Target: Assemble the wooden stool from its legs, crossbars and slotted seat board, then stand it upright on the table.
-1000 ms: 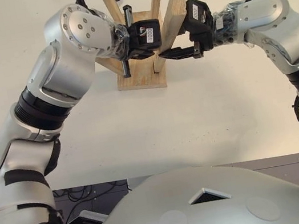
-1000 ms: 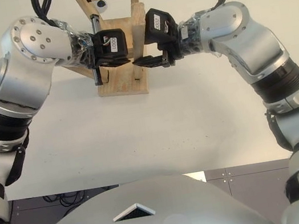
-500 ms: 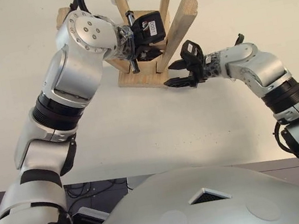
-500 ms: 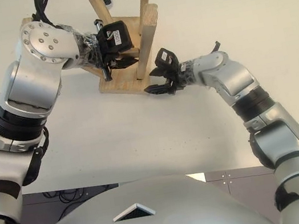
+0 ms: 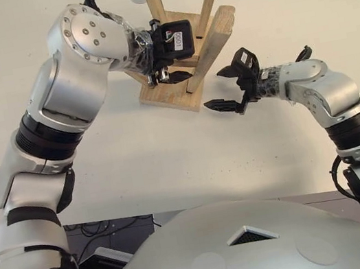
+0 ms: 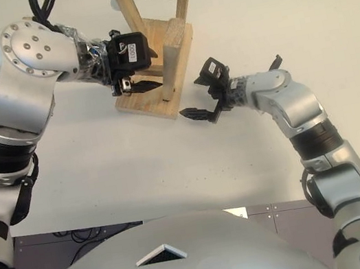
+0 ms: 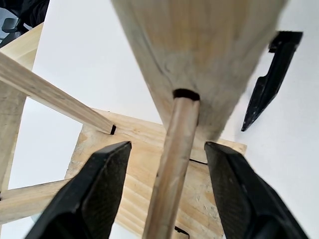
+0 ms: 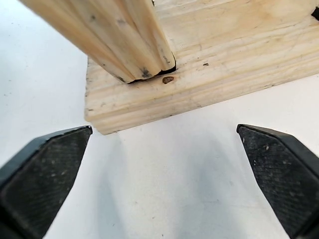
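On the table [image 5: 171, 164] the stool [image 5: 210, 45] is seen inverted, board [image 5: 167, 100] down.
Stiff, light wood is judged; legs [image 6: 175, 59] are best gripped low; the dowel [image 7: 172, 149] is straddled by the spread left gripper [image 5: 164, 76]; the right gripper [image 5: 216, 88] is spread beside the board.

**Figure. Printed marking beside the wooden stool [image 5: 173, 98].**
One small white label [image 5: 178, 39] sits on the black housing of the left gripper [image 5: 162, 77], just beside the stool's near leg. It carries a short row of dark digits, turned sideways and not clearly legible.
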Controlling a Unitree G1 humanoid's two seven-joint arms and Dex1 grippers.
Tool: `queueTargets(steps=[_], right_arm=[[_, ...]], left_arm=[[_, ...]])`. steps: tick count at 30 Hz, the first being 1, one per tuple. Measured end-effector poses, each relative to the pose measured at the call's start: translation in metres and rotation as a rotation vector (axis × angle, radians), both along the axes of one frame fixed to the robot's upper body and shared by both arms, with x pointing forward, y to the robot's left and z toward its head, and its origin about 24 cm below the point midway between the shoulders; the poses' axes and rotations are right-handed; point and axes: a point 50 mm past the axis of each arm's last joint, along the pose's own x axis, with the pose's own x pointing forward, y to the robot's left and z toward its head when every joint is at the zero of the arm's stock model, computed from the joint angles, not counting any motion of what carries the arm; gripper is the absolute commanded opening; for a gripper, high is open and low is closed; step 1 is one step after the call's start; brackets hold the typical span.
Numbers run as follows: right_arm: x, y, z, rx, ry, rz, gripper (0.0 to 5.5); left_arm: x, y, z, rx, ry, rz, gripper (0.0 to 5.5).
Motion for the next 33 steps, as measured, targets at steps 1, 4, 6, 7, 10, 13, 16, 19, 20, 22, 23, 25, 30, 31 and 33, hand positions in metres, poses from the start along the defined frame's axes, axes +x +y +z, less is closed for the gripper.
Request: queueTargets(steps=[1,4,6,7,10,13,16,19,20,22,23,25,30,31,33], right_arm=[[-0.001,0.001,0.004,0.012,-0.022,0.005,5.38],[-0.003,0.001,0.02,0.053,-0.127,0.015,5.38],[-0.008,0.003,0.025,0.055,-0.187,0.034,5.38],[-0.01,0.003,0.026,0.059,-0.201,0.039,5.38],[-0.015,0.005,0.032,0.076,-0.235,0.06,5.38],[-0.016,0.007,0.037,0.086,-0.259,0.079,5.38],[-0.013,0.007,0.043,0.093,-0.283,0.072,5.18],[-0.008,0.012,0.051,0.112,-0.336,0.08,4.67],[-0.008,0.015,0.051,0.128,-0.337,0.079,4.5],[-0.008,0.019,0.05,0.132,-0.336,0.094,4.13],[-0.008,0.019,0.05,0.133,-0.338,0.094,3.87],[-0.008,0.02,0.051,0.134,-0.34,0.095,3.54],[-0.007,0.02,0.052,0.136,-0.343,0.097,2.62],[-0.007,0.021,0.052,0.138,-0.344,0.098,2.43],[-0.006,0.022,0.053,0.141,-0.351,0.102,2.1]], left_arm=[[-0.001,0.001,0.002,0.005,-0.009,-0.008,2.69],[-0.003,0.008,0.01,0.045,-0.043,-0.039,2.69],[-0.003,0.011,0.017,0.073,-0.076,-0.06,2.69],[-0.002,0.013,0.018,0.085,-0.091,-0.063,2.69],[-0.002,0.015,0.018,0.108,-0.114,-0.061,2.69],[-0.005,0.013,0.021,0.113,-0.124,-0.08,2.69],[-0.005,0.015,0.021,0.116,-0.122,-0.08,2.69],[-0.005,0.019,0.022,0.132,-0.123,-0.07,2.69],[-0.005,0.02,0.022,0.134,-0.123,-0.069,2.69],[-0.005,0.021,0.023,0.136,-0.123,-0.07,2.69],[-0.005,0.021,0.024,0.134,-0.126,-0.067,2.69],[-0.004,0.022,0.026,0.13,-0.128,-0.064,2.69],[-0.005,0.021,0.025,0.114,-0.11,-0.073,2.03],[-0.004,0.021,0.025,0.112,-0.104,-0.071,1.85],[-0.002,0.022,0.023,0.112,-0.094,-0.062,1.56]])
